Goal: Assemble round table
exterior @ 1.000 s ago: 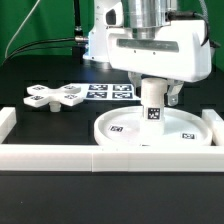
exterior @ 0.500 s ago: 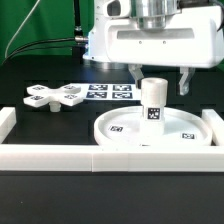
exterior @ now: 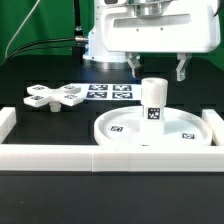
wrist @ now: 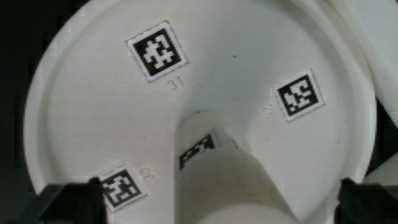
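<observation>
Hovering my released hand (exterior: 157, 70) over the leg (exterior: 152, 103), I fear it's perhaps loosely seated; any nudge could topple it.

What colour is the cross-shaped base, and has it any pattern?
The cross-shaped base is white with small black-and-white square tags; the exterior view shows it best.

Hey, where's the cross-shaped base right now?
In the exterior view, the cross-shaped base stands on its short peg on the black table at the left, next to the marker board and apart from the disc top.
</observation>
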Motion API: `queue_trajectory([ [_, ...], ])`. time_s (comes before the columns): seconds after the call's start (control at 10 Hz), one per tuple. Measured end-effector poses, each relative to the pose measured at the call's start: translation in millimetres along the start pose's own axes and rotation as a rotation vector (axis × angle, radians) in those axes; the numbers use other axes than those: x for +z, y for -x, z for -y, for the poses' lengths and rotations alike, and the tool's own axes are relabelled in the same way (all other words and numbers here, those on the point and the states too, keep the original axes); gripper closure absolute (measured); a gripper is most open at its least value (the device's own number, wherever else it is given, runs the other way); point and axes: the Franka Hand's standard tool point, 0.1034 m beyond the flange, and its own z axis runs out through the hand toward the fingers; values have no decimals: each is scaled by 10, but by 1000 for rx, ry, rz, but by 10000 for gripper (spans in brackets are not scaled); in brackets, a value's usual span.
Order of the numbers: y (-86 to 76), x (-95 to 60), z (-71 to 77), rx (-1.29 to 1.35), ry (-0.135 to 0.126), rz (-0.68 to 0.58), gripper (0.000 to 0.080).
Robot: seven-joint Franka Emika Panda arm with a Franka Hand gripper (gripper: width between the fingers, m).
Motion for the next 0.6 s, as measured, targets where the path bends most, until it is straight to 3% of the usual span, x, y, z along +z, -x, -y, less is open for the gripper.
queue_trajectory([
  [0.2, 1, 2, -3, -45, 1, 0, 151],
  [0.4, 8, 11, -83, -300, 19, 28, 151],
  [0.6, 11, 21, -107, -466, 19, 37, 151],
])
